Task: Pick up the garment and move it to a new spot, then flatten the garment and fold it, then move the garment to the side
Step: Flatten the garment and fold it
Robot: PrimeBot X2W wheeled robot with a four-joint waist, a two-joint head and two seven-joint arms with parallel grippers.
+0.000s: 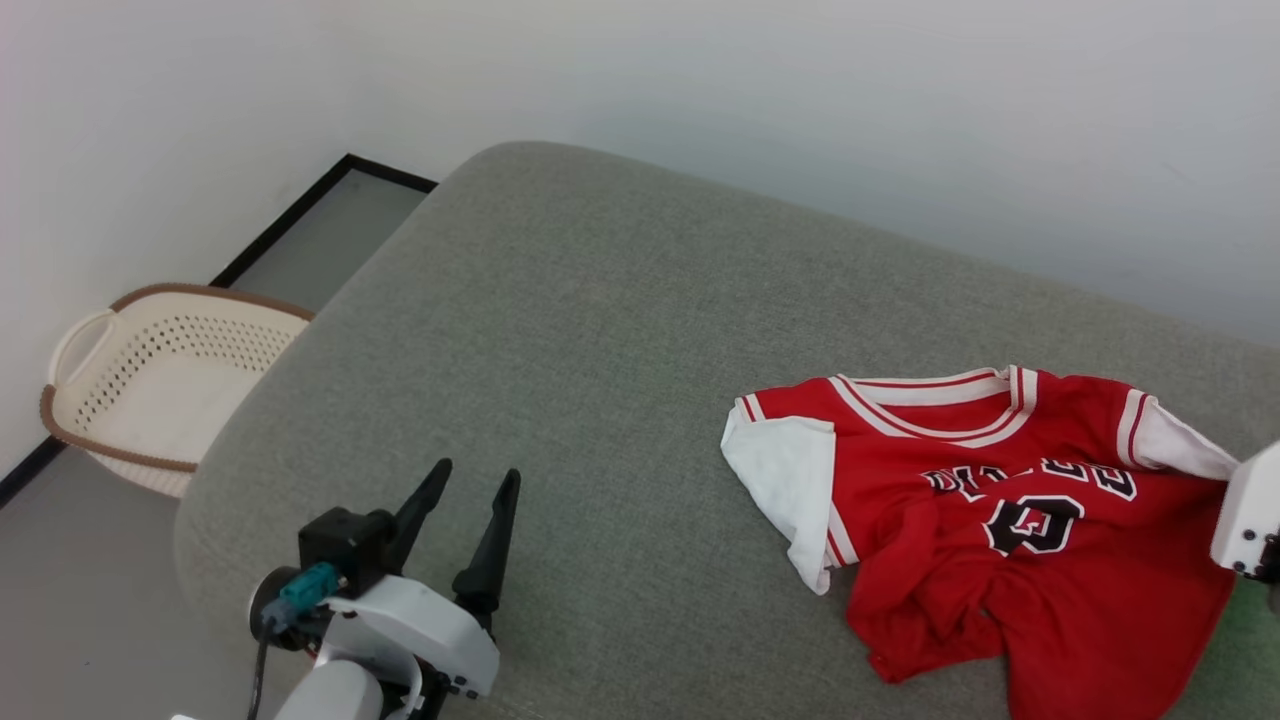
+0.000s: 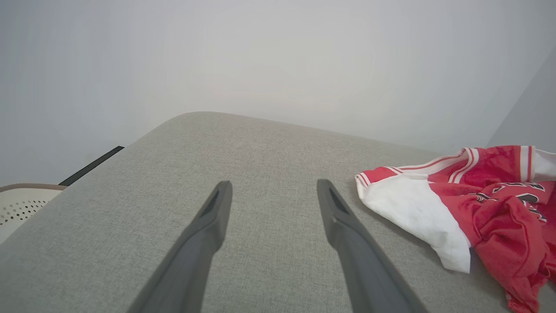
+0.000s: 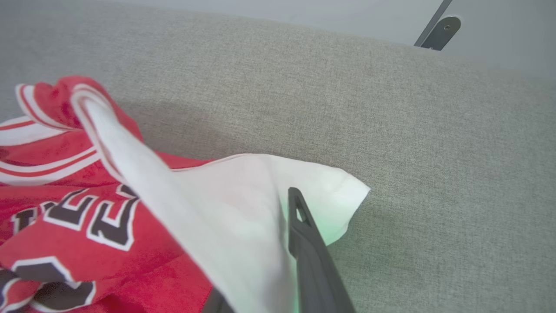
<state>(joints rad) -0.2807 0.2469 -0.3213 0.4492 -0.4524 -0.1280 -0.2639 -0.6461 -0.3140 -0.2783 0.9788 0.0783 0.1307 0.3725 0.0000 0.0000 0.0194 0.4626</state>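
The garment [image 1: 1000, 500] lies rumpled, chest side up, at the right of the grey upholstered surface [image 1: 600, 330]; it is red with white sleeves and black lettering. In the right wrist view the garment [image 3: 87, 208] has one white sleeve [image 3: 226, 204] lifted and drawn taut into my right gripper [image 3: 278, 208], which is shut on it; one dark finger [image 3: 304, 234] shows, the other is under the cloth. My right wrist housing [image 1: 1245, 510] sits at the garment's right edge. My left gripper [image 1: 476, 470] hovers open and empty over the surface, left of the garment [image 2: 478, 200].
A cream perforated basket [image 1: 150, 380] stands on the floor left of the surface, against the wall. The surface's rounded edge falls away at the left and front. A pale wall runs behind. A grey metal fitting [image 3: 441, 28] shows beyond the far edge.
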